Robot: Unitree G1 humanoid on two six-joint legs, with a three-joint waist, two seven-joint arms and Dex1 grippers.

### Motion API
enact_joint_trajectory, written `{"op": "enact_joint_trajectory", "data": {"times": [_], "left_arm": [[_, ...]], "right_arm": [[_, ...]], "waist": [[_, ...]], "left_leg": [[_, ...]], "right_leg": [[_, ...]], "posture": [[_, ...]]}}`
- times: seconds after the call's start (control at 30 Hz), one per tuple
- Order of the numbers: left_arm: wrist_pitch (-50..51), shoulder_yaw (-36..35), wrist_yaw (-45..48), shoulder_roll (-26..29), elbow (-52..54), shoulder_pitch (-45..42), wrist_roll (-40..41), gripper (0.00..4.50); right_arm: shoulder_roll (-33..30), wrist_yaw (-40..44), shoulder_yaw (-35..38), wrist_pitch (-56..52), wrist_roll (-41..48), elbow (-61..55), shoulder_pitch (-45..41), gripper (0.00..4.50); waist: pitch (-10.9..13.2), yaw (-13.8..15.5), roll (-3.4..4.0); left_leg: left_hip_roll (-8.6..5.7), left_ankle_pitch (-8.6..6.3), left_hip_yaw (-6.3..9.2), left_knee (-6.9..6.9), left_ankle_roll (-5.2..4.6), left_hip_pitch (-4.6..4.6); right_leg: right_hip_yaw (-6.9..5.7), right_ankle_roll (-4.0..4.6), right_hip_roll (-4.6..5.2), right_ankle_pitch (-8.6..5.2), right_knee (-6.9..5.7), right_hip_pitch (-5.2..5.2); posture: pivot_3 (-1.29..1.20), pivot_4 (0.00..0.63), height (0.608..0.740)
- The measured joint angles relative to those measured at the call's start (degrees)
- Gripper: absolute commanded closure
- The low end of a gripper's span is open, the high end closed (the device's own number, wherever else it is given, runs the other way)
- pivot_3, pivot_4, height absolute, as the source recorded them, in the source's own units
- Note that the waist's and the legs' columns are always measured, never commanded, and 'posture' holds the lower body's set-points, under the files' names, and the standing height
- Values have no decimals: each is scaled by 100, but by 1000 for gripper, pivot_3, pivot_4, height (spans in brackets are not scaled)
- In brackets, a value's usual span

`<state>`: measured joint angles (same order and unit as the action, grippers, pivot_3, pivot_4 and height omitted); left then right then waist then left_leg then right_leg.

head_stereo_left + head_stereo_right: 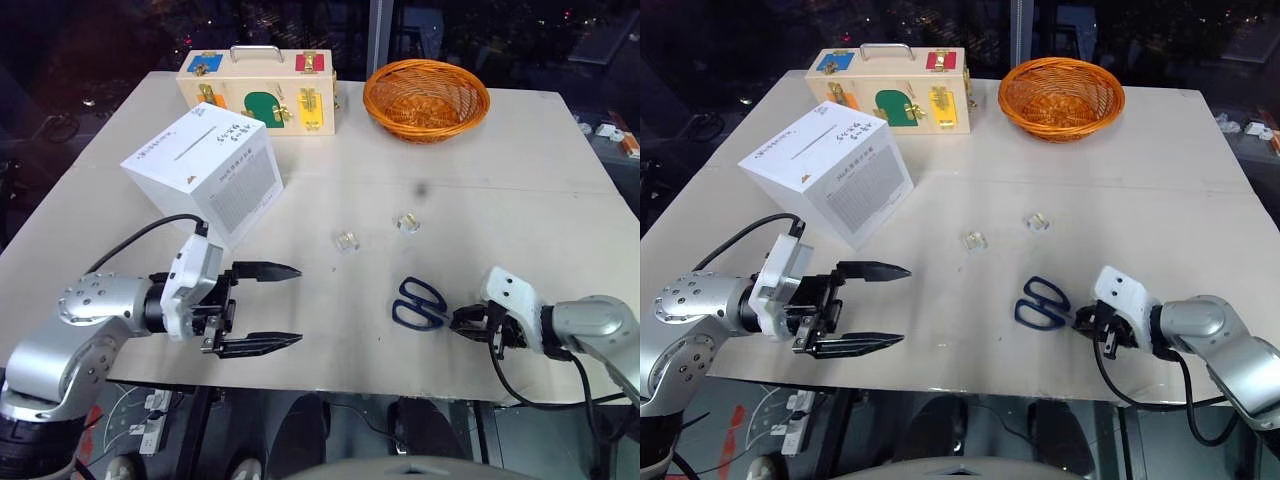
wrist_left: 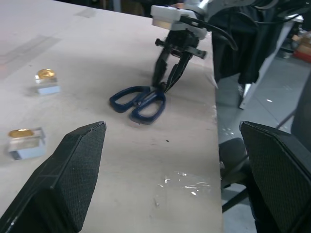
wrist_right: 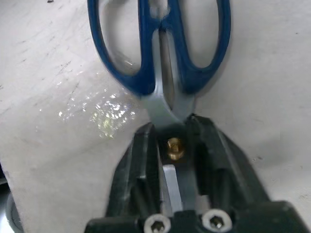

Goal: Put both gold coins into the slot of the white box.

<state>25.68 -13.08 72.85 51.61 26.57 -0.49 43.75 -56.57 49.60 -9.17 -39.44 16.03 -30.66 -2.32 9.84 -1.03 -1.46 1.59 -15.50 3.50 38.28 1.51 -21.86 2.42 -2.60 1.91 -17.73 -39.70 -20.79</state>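
Looking down from the head camera, the tabletop (image 1: 470, 190) carries the white box (image 1: 205, 170) at the far left, turned at an angle, with the slot (image 1: 183, 148) running as a dark line across its top face. Behind it stands a wooden case (image 1: 258, 92) with coloured doors, and a wicker basket (image 1: 426, 98) sits at the far right. Two clear blocks (image 1: 346, 241) rest apart near the middle of the tabletop. Blue scissors (image 1: 420, 302) lie near the front edge on the right. The left gripper (image 1: 292, 305) hovers at the near left, its fingers wide apart and holding nothing. The right gripper (image 1: 464, 322) is at the near right, at the blade end of the scissors.

From the left wrist camera, the left fingers (image 2: 68, 179) stand far apart in the foreground. The gold coins (image 2: 21, 132) show here, one lying on top of each clear block, well apart from the box. Beyond them the right gripper reaches down onto the scissors.

From the right wrist camera, the right fingers (image 3: 138, 160) are clamped on the scissors' metal blades around the brass pivot screw (image 3: 174, 148), with the blue handles pointing away over the tabletop.
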Motion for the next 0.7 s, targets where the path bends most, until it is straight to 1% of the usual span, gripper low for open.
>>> {"op": "enact_joint_trajectory", "data": {"times": [0.13, 0.2, 0.27, 0.37, 0.43, 0.47, 0.53, 0.6, 0.63, 0.7], "left_arm": [[0, 28, -155, -61, 54, -28, -37, 0], [0, 39, -206, -98, 99, -66, -69, 0], [0, 46, -260, -127, 108, -97, -78, 0], [8, 86, -331, -155, 116, -192, -83, 0], [23, 156, -403, -186, 119, -287, -82, 0], [32, 192, -439, -195, 121, -320, -83, 0], [45, 246, -459, -210, 121, -369, -84, 0], [70, 307, -512, -237, 120, -475, -85, 0], [89, 331, -523, -238, 120, -515, -85, 0], [202, 491, -630, -276, 116, -779, -85, 0]], "right_arm": [[112, -36, 191, -73, 80, -20, 132, 4136], [265, -174, 534, -196, 204, -35, 294, 4138], [345, -314, 966, -372, 304, -44, 457, 4160], [509, -545, 2037, -762, 544, -281, 820, 4165], [538, -716, 2650, -937, 581, -356, 1019, 4168], [583, -826, 2829, -1007, 551, -323, 1089, 4172], [627, -1010, 2895, -1049, 452, -168, 1110, 4173], [642, -1366, 2871, -1088, 174, 366, 995, 4173], [643, -1414, 2849, -1089, 130, 469, 953, 4173], [692, -1535, 2576, -1101, -13, 956, 598, 4173]], "waist": [[1, 14, 0], [5, 22, 5], [14, 36, 17], [28, 47, 36], [27, 38, 36], [27, 33, 36], [28, 9, 37], [29, 5, 39], [29, 6, 39], [29, -1, 38]], "left_leg": [[0, 0, -1, 0, 0, 3], [-2, 0, -1, 0, 0, -1], [-6, 0, 1, 0, 0, -7], [-7, 0, 3, -1, 0, -29], [-6, 0, 3, -3, 0, -45], [-6, 0, 3, -2, 0, -60], [-7, 0, -2, -2, 0, -74], [-8, 0, -9, 0, 0, -78], [-8, 0, -8, 0, 0, -78], [-8, 1, -6, 0, 0, -78]], "right_leg": [[1, -1, 1, 1, 2, 5], [2, -1, 2, 1, 2, 4], [1, -2, 5, 1, 2, -1], [-2, -2, 5, 1, 0, -23], [-1, -2, 4, 1, -1, -40], [-1, -2, 4, 2, -1, -54], [4, -2, 4, 2, -3, -68], [9, -2, 6, 2, -5, -76], [8, -2, 6, 2, -5, -76], [7, -2, 4, 3, -6, -76]], "posture": [[0, 150, 726], [0, 150, 726], [0, 150, 726], [0, 150, 726], [0, 150, 726], [0, 150, 726], [0, 150, 726], [0, 150, 726], [0, 150, 726], [0, 150, 726]]}}
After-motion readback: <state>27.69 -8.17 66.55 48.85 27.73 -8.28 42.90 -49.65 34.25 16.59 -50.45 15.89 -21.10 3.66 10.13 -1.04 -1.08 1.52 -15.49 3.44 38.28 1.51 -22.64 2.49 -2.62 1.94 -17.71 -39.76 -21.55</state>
